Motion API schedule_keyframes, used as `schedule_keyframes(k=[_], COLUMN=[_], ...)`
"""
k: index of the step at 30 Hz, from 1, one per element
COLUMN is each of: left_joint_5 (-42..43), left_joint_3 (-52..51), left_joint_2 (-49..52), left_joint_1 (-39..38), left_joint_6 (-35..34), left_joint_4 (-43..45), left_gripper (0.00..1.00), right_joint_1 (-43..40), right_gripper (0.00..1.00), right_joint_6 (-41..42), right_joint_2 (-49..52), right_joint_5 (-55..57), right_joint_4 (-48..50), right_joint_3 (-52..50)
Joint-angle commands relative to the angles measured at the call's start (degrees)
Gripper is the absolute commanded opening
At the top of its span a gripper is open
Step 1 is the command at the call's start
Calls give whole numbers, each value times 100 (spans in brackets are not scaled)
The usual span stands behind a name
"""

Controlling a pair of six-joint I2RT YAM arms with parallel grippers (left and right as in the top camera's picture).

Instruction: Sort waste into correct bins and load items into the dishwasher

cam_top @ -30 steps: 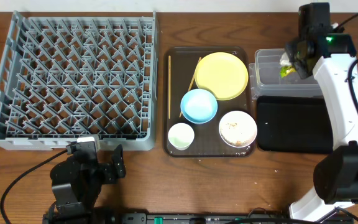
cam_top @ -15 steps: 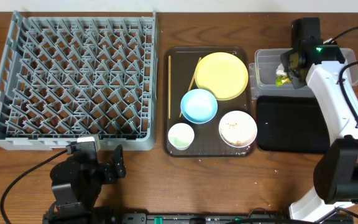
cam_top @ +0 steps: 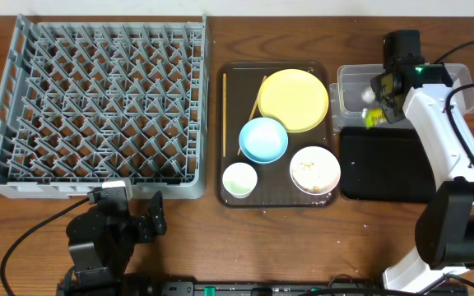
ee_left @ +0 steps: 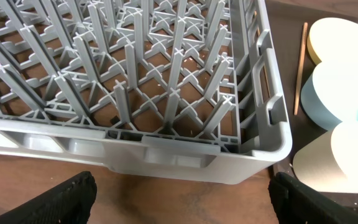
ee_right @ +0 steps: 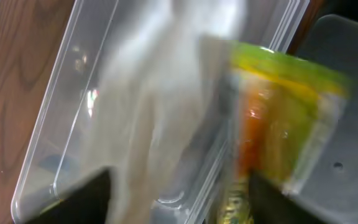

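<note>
Right gripper (ee_right: 179,185) jaws spread wide, gripping nothing, above clear tub (cam_top: 461,80). Blurred white napkin (ee_right: 160,93) and green-yellow sachet (ee_right: 284,124) are falling from its fingertips, the sachet at the tub edge beside black tray (cam_top: 385,168). Left gripper (ee_left: 182,190) also spread, near grey rack (ee_left: 166,146) on wooden table (cam_top: 303,247).

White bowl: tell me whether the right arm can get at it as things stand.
Probably yes. The white bowl sits uncovered at the brown tray's right edge, near the right gripper over the clear tub. Only the black tray lies between, and it is low.
</note>
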Motion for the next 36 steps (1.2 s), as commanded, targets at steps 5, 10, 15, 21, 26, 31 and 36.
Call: schedule_keyframes(k=[5, 10, 15, 21, 26, 31, 36], left_joint_5=[72, 72, 72, 72, 72, 72, 72], left_joint_3=[79, 79, 79, 79, 79, 79, 79], left_joint_2=[-11, -11, -11, -11, -11, -11, -11], left_joint_1=[9, 9, 9, 9, 7, 9, 9], left_joint_6=[-85, -83, -83, -83, -85, -83, -83], left_joint_4=[0, 0, 0, 0, 0, 0, 0], left_gripper=[91, 91, 90, 90, 91, 90, 91], right_joint_1=[-48, -42, -37, -37, -37, -39, -66], right_gripper=[91, 99, 98, 97, 91, 92, 92], right_joint_6=[-896, -2393, -3438, -3475, -3145, -3353, -3316], right_joint_2=[-33, -420, -1123, -1467, -1414, -1414, -1414], right_joint_5=[177, -153, -765, -935, -957, -957, -960], right_joint_4=[348, 754, 885, -83, -960, -1611, -1436], right_joint_3=[-44, 66, 164, 162, 9, -343, -1034])
